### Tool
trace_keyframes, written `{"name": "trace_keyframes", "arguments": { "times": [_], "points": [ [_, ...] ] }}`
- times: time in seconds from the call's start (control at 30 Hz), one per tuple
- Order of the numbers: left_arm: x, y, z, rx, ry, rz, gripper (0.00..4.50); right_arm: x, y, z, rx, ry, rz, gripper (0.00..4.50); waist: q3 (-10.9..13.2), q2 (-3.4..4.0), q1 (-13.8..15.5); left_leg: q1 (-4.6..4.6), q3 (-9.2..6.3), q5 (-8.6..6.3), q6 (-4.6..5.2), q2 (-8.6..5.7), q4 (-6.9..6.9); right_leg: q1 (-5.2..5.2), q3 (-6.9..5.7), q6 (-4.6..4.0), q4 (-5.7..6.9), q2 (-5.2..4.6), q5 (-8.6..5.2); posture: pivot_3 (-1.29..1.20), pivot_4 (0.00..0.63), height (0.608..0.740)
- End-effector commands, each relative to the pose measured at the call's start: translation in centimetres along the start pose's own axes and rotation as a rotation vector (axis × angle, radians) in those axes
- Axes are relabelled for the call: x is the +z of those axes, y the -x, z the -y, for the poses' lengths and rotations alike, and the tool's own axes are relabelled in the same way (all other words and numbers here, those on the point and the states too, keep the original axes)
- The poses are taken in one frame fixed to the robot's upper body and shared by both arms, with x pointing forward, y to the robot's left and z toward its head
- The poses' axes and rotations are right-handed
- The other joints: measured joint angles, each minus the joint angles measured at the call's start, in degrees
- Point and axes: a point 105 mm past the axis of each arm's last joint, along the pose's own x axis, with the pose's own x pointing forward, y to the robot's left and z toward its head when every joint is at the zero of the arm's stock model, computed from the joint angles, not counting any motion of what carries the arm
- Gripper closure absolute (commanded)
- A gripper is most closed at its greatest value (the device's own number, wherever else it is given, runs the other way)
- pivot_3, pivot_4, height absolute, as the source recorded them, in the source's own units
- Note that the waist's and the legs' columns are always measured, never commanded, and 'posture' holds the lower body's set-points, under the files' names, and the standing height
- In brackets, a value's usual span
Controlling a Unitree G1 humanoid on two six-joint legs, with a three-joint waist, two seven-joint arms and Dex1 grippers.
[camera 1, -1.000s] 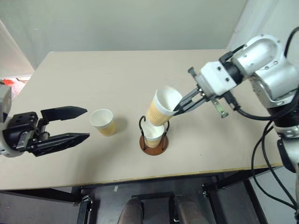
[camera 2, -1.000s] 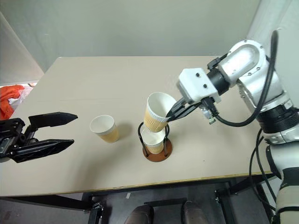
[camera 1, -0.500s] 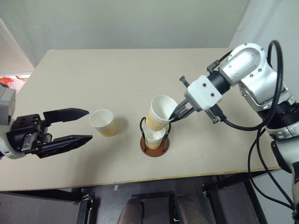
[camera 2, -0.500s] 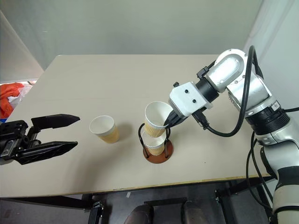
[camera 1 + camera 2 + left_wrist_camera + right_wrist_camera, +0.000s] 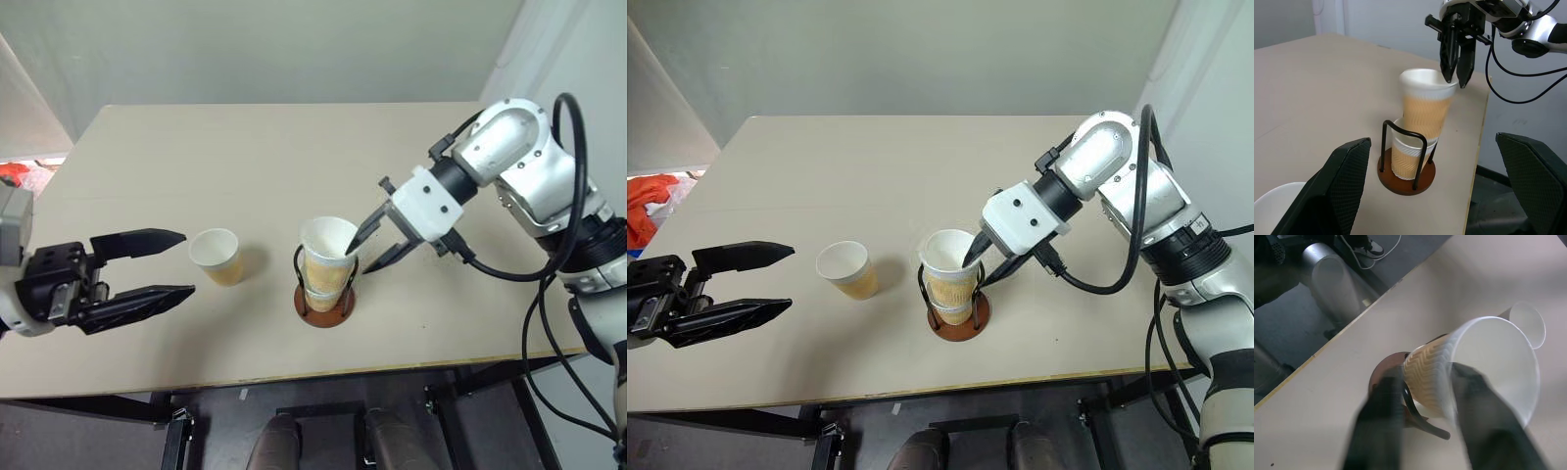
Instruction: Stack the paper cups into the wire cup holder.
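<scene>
table (image 5: pixel 196 166): I see a beige top carrying the holder and all 3 cups.
right gripper (image 5: pixel 377 241): fingers apart, straddling the top cup's rim, 1 finger inside, 1 outside; looks like no clamp.
left gripper (image 5: pixel 162 264): fingers wide apart, held above the table's left side, holding nothing.
wire cup holder (image 5: pixel 324 304): brown disc base, black loops upright, near the front edge.
stacked cups (image 5: pixel 326 262): 2 nested inside the holder, top one slightly tilted.
loose cup (image 5: pixel 217 256): upright, left of the holder, apart from it.

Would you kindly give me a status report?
Right gripper open astride second cup, nested in holder. Left gripper open, empty. Third cup waiting.
</scene>
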Motion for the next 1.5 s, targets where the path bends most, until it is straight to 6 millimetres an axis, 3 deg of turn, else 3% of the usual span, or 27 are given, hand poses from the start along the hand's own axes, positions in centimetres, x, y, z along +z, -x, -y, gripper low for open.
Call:
{"name": "trace_keyframes", "arguments": {
  "times": [0.03, 0.17, 0.2, 0.57, 0.63, 0.8, 1.07, 1.23, 1.4, 1.5],
  "points": [
    [0.7, 0.1, 0.2, 0.002, -0.057, 0.001, 0.0, 0.5, 0.4, 0.4, -0.013, 0.029, -0.005, 1.53, 0.0, 0.0, 0.0, 0.0, 0.0, 0.0, 0.0, 0.0, -0.01, 0.0, 0.0, 0.0, 0.0, 0.0, 0.0, 0.0, 0.15, 0.74],
    [0.9, 0.0, -0.4, -0.002, -0.076, -0.023, 0.0, 0.5, 0.5, 0.5, -0.032, 0.017, -0.001, 0.19, 0.0, 0.0, 0.0, 0.0, -0.01, 0.0, 0.0, 0.0, -0.01, 0.0, 0.0, 0.0, 0.0, 0.0, 0.0, 0.0, 0.15, 0.74],
    [1.0, 0.0, -0.5, -0.006, -0.08, -0.026, 0.0, 0.5, 0.6, 0.5, -0.037, 0.014, 0.001, 0.07, 0.0, 0.0, 0.0, 0.0, -0.02, 0.0, 0.0, 0.0, -0.01, 0.0, 0.0, 0.0, 0.0, 0.0, 0.0, 0.0, 0.15, 0.74],
    [1.0, -0.6, -1.8, -0.031, -0.095, -0.055, 0.0, 2.0, 1.2, 0.3, -0.076, -0.013, 0.08, 0.07, 0.0, -0.03, 0.1, -0.01, -0.02, -0.01, 0.0, -0.01, -0.05, -0.05, -0.01, -0.01, -0.01, -0.01, 0.01, 0.0, 0.15, 0.74],
    [0.4, -0.4, -2.4, -0.009, -0.124, -0.135, 0.0, 2.1, 2.1, 1.3, -0.17, -0.056, 0.111, 0.07, 0.0, -0.04, 0.1, -0.01, -0.02, -0.01, 0.0, -0.01, -0.08, -0.05, -0.01, -0.01, 0.0, -0.01, 0.01, 0.0, 0.15, 0.74],
    [-2.6, 0.0, -5.3, 0.034, -0.299, -0.462, 0.0, 1.4, 4.3, 6.8, -0.595, -0.312, 0.285, 0.07, 0.0, -0.05, 0.1, 0.04, -0.08, -0.01, 0.0, 0.0, -0.03, -0.1, 0.01, -0.02, 0.06, 0.0, 0.02, 0.0, 0.15, 0.74],
    [-4.8, -3.4, -7.4, -0.073, -0.537, -0.626, 0.0, 1.7, 2.4, 4.1, -0.587, -0.431, 0.374, 0.07, -0.2, -0.26, 1.2, -0.63, -0.21, -0.12, -0.04, -0.05, 0.17, -0.59, -0.13, 0.0, 0.05, -0.06, 0.08, 0.0, 0.15, 0.74],
    [-6.3, -5.2, -8.6, -0.16, -0.593, -0.698, 0.0, 1.7, 2.1, 3.7, -0.63, -0.482, 0.388, 0.07, -0.2, -0.27, 1.2, -0.71, -0.21, -0.2, -0.03, -0.09, 0.26, -0.63, -0.11, 0.67, -0.09, -0.09, 0.47, 0.0, 0.15, 0.74],
    [-8.3, -5.7, -9.6, -0.185, -0.649, -0.784, 0.0, 1.8, 1.7, 2.9, -0.658, -0.529, 0.397, 0.07, -0.2, -0.28, 0.8, -0.69, -0.25, -0.2, -0.02, -0.07, 0.27, -0.63, -0.12, 0.88, -0.09, -0.08, 0.56, 0.0, 0.15, 0.74],
    [-8.3, -5.9, -9.6, -0.213, -0.643, -0.78, 0.6, 1.9, 1.5, 2.1, -0.654, -0.545, 0.397, 0.0, -0.2, -0.28, 0.7, -0.69, -0.27, -0.2, -0.02, -0.05, 0.31, -0.63, -0.12, 1.03, -0.09, -0.06, 0.64, 0.0, 0.15, 0.74]
  ]
}}
